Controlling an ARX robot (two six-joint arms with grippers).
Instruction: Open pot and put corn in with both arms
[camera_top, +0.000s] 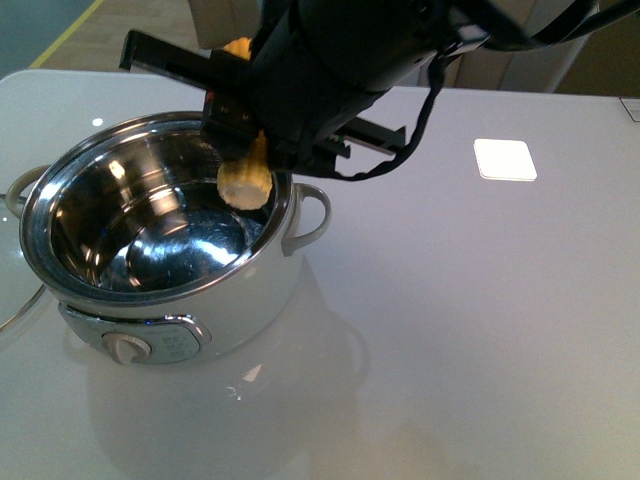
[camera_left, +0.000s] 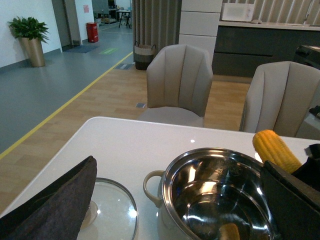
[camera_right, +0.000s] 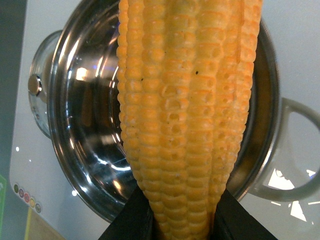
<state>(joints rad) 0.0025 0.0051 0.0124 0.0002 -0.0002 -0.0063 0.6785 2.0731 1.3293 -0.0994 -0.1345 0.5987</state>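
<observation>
The white pot (camera_top: 250, 300) stands open at the left of the table, its steel inside (camera_top: 150, 240) bare. My right gripper (camera_top: 255, 140) is shut on the yellow corn (camera_top: 245, 182) and holds it tilted over the pot's far right rim, its blunt end just inside. In the right wrist view the corn (camera_right: 185, 110) fills the frame between the jaws (camera_right: 182, 220), above the pot (camera_right: 85, 125). My left gripper (camera_left: 177, 167) is open and empty, its fingers (camera_left: 55, 205) spread wide beside the pot (camera_left: 215, 200); the corn (camera_left: 276, 150) shows at the pot's rim.
The glass lid (camera_left: 112, 210) lies flat on the table next to the pot's loop handle (camera_left: 150, 182); it also shows at the front view's left edge (camera_top: 15, 290). Two chairs (camera_left: 180, 82) stand beyond the table's far edge. A bright light patch (camera_top: 505, 158) lies to the right.
</observation>
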